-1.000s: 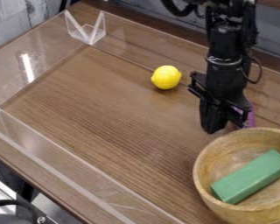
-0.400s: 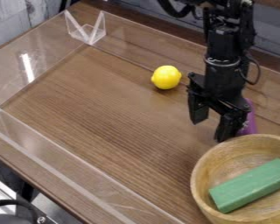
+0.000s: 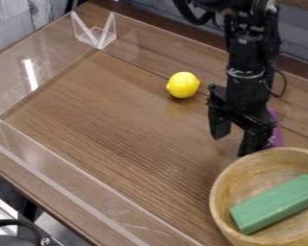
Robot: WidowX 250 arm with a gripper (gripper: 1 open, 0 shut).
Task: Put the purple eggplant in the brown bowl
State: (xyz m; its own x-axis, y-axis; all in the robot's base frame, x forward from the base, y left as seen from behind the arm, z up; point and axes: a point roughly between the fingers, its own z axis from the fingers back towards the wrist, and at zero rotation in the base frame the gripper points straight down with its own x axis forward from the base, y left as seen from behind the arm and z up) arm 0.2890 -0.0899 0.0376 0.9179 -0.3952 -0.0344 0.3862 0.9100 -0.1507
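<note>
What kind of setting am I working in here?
Likely a lab test bench: a wood-grain tabletop fenced by clear acrylic walls, with toy props such as a yellow lemon and a green rectangular block.

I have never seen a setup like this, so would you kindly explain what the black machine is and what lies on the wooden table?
This is a single camera view looking down at a wooden table fenced by clear plastic walls. The black machine is a robot arm; its hand points straight down with its two fingers spread open, holding nothing. Just beside the fingers, partly hidden, lies a small purple eggplant. A yellow lemon sits farther back. At the lower right stands a large light-tan wooden bowl with a green rectangular block inside.
</note>
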